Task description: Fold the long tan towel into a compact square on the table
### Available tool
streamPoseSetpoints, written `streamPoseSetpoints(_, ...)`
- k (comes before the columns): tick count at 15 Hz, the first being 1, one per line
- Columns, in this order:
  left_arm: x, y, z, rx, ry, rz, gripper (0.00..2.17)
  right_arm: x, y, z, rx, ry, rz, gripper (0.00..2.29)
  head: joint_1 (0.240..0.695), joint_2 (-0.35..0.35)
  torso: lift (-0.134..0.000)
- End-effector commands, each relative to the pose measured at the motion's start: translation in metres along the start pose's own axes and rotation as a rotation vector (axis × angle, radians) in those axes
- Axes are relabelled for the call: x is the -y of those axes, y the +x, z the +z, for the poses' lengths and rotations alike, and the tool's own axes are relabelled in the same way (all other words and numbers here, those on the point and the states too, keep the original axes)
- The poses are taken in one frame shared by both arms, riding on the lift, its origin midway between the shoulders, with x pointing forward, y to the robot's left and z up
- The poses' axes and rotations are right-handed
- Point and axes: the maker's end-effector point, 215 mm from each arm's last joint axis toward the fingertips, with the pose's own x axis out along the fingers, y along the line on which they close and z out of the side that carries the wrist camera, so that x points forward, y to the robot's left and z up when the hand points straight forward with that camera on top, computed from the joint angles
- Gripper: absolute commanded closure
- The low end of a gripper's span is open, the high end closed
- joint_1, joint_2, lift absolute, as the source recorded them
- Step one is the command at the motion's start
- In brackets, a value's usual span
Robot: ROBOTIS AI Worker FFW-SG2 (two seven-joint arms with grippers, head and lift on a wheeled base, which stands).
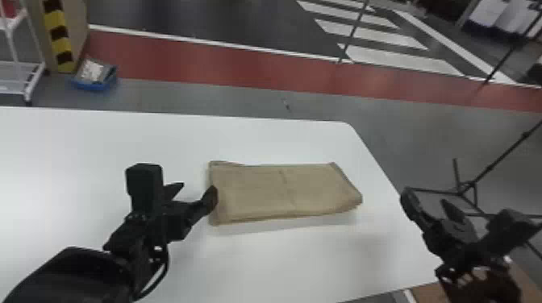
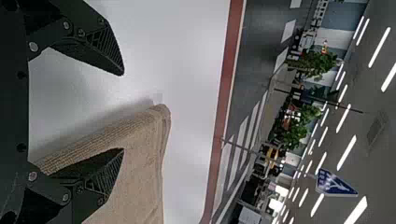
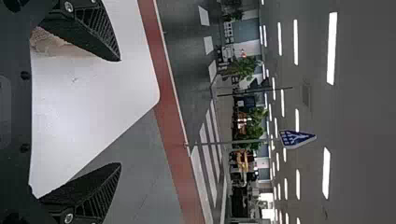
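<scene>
Floor (image 1: 250, 96) of grey, crossed by a red band (image 1: 193, 60) and white stripes, stretches beyond a white surface (image 1: 101, 141) with rounded corners. A black stand (image 1: 467, 187) with splayed legs rises from the floor to the right of the surface, and a white rack (image 1: 14, 76) occupies the far left. On the surface, near its right end, lies the tan towel (image 1: 258, 193), folded into a flat oblong with its long sides running left to right, a faint crease across its middle and stacked layers along its near edge. The left gripper (image 1: 197, 191) is at the towel's left end with its fingers apart, one over the cloth and the other over bare white; whether either touches the fabric, one cannot tell. The right gripper (image 1: 426, 199), well apart from the towel at the surface's right edge, has its fingers spread with nothing between them. Smaller still, a blue box (image 1: 90, 85) sits on the floor near the rack.
</scene>
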Motion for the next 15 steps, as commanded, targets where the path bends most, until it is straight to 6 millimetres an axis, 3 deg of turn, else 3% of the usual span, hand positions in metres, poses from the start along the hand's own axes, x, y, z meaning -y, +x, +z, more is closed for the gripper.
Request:
streamPoseSetpoints(1, 0.011, 0.001, -0.006, -0.02, -0.008, -0.025, 0.36, -0.008, 0.003, -0.006, -0.009, 0.0, 0.013, 0.08, 0.695, -0.35, -0.123)
streamPoseSetpoints(8, 0.014, 0.013, -0.031, -0.095, 0.027, -0.047, 0.36, -0.015, 0.005, -0.008, -0.013, -0.006, 0.026, 0.08, 0.695, -0.35, -0.123)
streamPoseSetpoints(14, 0.018, 0.013, -0.032, -0.113, 0.031, -0.058, 0.72, -0.015, 0.013, -0.011, -0.024, -0.007, 0.024, 0.08, 0.695, -0.35, -0.123)
streamPoseSetpoints(15, 0.018, 0.014, -0.032, -0.118, 0.033, -0.058, 0.99, -0.016, 0.014, -0.012, -0.026, -0.004, 0.026, 0.08, 0.695, -0.35, -0.123)
